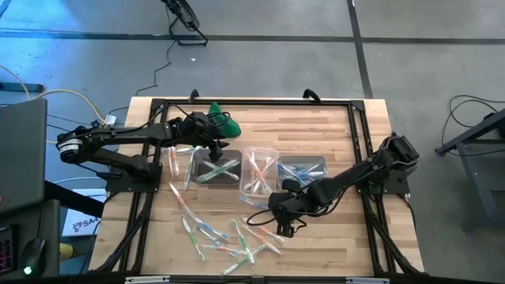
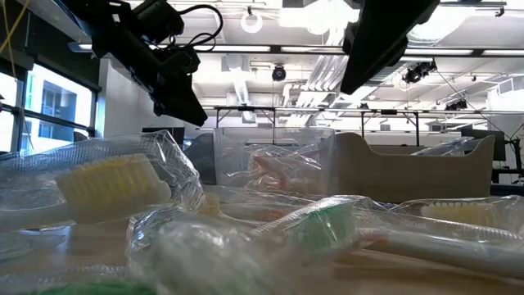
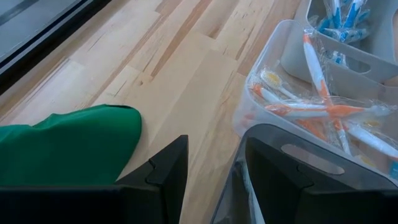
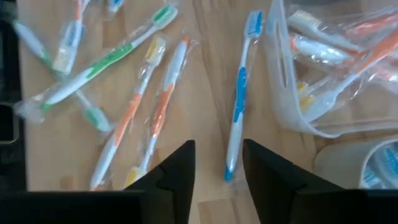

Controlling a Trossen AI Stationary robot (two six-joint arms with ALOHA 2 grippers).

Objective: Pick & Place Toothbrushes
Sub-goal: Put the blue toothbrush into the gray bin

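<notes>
The right gripper (image 4: 217,163) hangs released, empty, over a blue-and-white plastic toothbrush (image 4: 239,99). Straddle its handle squarely before clenching. The left gripper (image 3: 214,171) waits, released.

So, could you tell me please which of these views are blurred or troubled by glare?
Low view: the wrapped toothbrushes nearest the lens are out of focus, and the bright ceiling lights leave both arms as dark silhouettes. Right wrist view: slightly soft, though the blue toothbrush reads clearly. High view: a bluish glare patch on the floor at the far left. Left wrist view: sharp, even light.
</notes>
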